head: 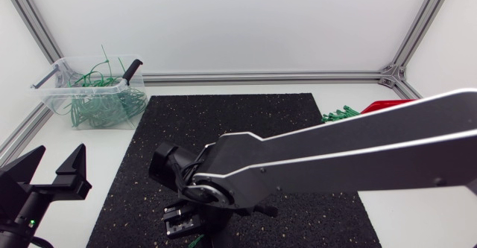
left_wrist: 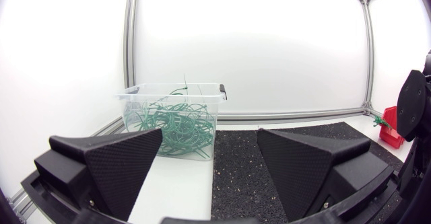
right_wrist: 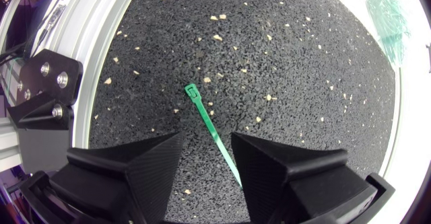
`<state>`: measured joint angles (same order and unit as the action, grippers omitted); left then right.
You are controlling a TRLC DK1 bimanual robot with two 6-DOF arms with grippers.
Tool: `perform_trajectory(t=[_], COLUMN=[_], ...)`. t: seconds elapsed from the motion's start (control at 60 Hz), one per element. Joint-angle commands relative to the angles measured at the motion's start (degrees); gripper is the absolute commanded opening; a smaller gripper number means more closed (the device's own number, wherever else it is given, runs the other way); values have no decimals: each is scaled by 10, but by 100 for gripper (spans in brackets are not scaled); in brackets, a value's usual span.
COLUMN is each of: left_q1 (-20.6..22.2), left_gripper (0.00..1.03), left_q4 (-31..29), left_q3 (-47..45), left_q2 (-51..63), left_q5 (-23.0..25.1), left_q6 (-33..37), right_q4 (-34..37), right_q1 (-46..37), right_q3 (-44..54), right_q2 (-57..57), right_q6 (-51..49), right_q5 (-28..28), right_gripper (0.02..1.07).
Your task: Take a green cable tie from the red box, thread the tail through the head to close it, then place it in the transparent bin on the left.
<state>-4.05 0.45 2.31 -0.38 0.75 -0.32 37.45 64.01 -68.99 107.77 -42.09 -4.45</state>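
A single green cable tie (right_wrist: 210, 128) lies flat on the black mat (right_wrist: 283, 62), its head pointing away from my right gripper (right_wrist: 207, 140). The tie's tail runs between the two fingers, which stand apart on either side of it, so the gripper is open. In the head view the right arm reaches across the mat, and its gripper (head: 186, 224) points down near the front edge. My left gripper (head: 59, 157) hangs open and empty at the front left. The transparent bin (head: 52, 91) at the back left holds several green ties. The red box (head: 387, 105) is mostly hidden behind the right arm.
A bundle of green ties (head: 341, 115) sticks out of the red box at the right. The black mat (head: 246, 121) covers the table's middle. An aluminium frame rail (head: 261, 77) runs along the back edge. From the left wrist, the bin (left_wrist: 172, 116) stands ahead of the open left gripper (left_wrist: 209, 135).
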Motion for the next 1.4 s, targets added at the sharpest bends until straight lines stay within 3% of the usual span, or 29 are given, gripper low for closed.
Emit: perform_trajectory(t=[0.0,0.383,0.533,0.667,0.833,1.383], left_q1=[-1,-2,-2,-2,-3,1], left_gripper=[99,99,99,99,98,98], left_q4=[-16,-16,-16,-16,-16,-16], left_q3=[-22,-21,-22,-21,-21,-22], left_q2=[-1,-1,-1,-1,-1,-1], left_q5=[-1,-1,-1,-1,-1,-1], left_q6=[-14,-14,-14,-14,-14,-14], right_q4=[-7,-28,-27,-23,-16,28], right_q1=[-8,-32,-33,-40,-51,-85], right_q3=[16,27,29,26,20,29], right_q2=[17,35,40,48,57,-45], right_q6=[-21,-44,-49,-56,-60,-56], right_q5=[8,13,9,8,-6,-108], right_gripper=[52,48,28,26,8,8])
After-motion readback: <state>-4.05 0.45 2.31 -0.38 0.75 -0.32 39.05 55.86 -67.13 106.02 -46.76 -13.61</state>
